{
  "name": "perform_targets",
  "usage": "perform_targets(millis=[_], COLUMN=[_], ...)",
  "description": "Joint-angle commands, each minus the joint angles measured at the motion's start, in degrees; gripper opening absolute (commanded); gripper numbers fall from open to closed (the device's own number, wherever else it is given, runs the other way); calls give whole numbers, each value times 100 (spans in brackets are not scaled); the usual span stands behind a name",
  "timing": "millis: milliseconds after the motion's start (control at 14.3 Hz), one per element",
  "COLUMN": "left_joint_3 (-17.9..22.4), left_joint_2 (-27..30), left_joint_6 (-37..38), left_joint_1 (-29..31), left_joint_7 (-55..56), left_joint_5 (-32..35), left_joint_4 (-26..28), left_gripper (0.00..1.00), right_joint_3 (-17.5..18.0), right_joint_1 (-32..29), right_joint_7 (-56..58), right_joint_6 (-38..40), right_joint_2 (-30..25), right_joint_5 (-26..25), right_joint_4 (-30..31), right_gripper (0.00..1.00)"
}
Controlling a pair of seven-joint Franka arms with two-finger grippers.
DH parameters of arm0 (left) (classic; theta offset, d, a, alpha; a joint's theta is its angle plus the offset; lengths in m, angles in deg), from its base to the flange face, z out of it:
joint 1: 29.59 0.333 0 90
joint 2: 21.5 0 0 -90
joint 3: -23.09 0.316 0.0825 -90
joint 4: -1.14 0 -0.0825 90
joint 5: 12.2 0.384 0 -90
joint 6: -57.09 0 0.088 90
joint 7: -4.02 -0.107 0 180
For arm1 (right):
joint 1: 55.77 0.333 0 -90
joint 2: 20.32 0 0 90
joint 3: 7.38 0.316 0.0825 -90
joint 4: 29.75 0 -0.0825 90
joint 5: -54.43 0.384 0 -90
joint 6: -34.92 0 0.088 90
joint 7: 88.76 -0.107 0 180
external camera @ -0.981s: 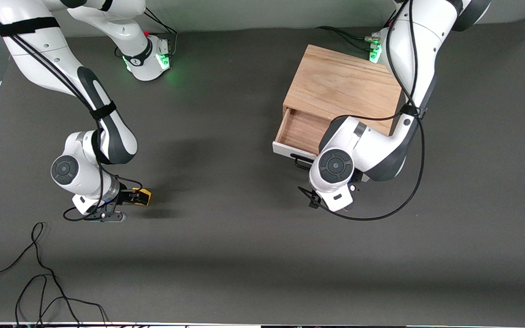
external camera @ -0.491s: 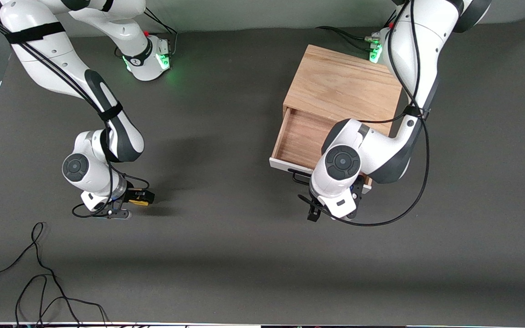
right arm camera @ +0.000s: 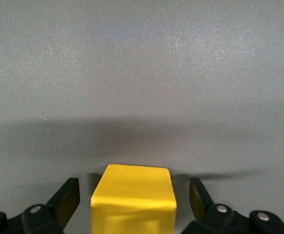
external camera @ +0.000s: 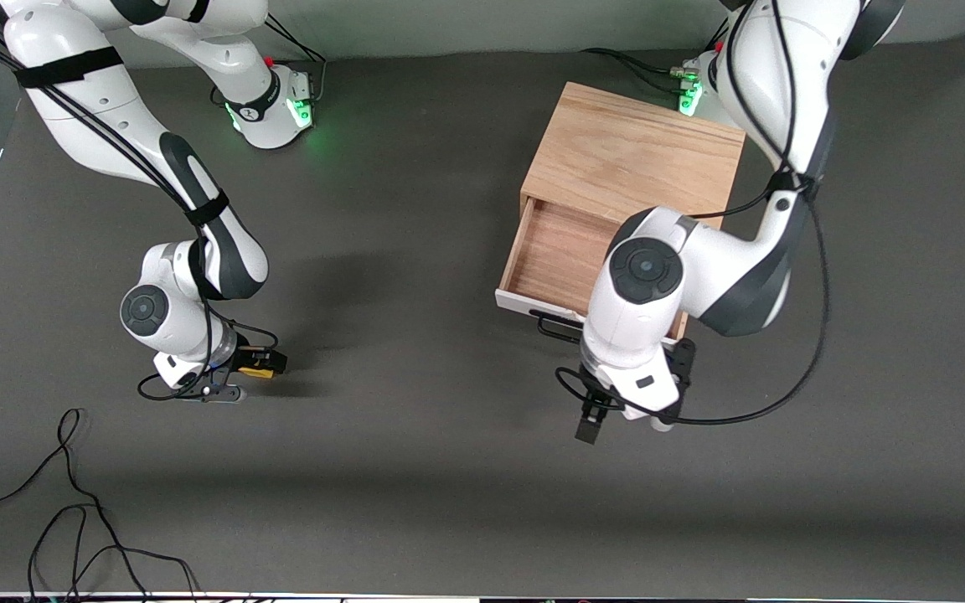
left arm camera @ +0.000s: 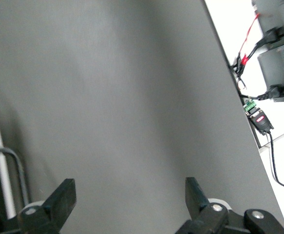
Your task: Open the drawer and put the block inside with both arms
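Note:
The drawer point(external camera: 551, 251) stands pulled out of the light oak cabinet point(external camera: 633, 155), and its tray is bare. Its white front panel point(external camera: 524, 303) and black bar handle point(external camera: 551, 327) face the front camera. My left gripper point(external camera: 626, 395) is open and empty over the table just in front of the handle, which shows in the left wrist view point(left arm camera: 12, 163). The yellow block point(external camera: 260, 373) sits on the table toward the right arm's end. My right gripper point(right arm camera: 133, 200) is open around the block point(right arm camera: 133, 197), one finger on each side with a gap.
Loose black cables point(external camera: 72, 511) lie on the table near the front edge at the right arm's end. The left wrist view shows the table's edge point(left arm camera: 229, 73) with plugs and wires past it.
The drawer slid further out, then stopped. My left gripper rose and moved away from the handle toward the front camera. My right gripper shifted slightly over the block.

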Motion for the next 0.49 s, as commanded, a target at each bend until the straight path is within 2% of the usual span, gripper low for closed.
perform_targets(millis=[0, 140, 210, 421], left_joint_3=[-46, -20, -29, -29], left_joint_2=[499, 886, 1062, 1545], left_joint_6=[948, 1599, 1924, 2716], left_joint_1=[331, 638, 779, 1306], left_joint_7=[-1486, -2436, -2823, -4193], left_joint_5=[-183, -535, -632, -913], left_joint_4=[-107, -72, -37, 147], left_gripper=[100, 100, 100, 100], right_joint_3=[-28, -28, -28, -28], right_joint_1=[53, 61, 88, 123], right_joint_7=[-158, -149, -149, -166], right_joint_6=[-130, -121, -121, -43], right_joint_2=[29, 20, 3, -76], right_joint_5=[-53, -53, -53, -53], right_joint_4=[25, 25, 25, 16], right_gripper=[88, 63, 53, 32])
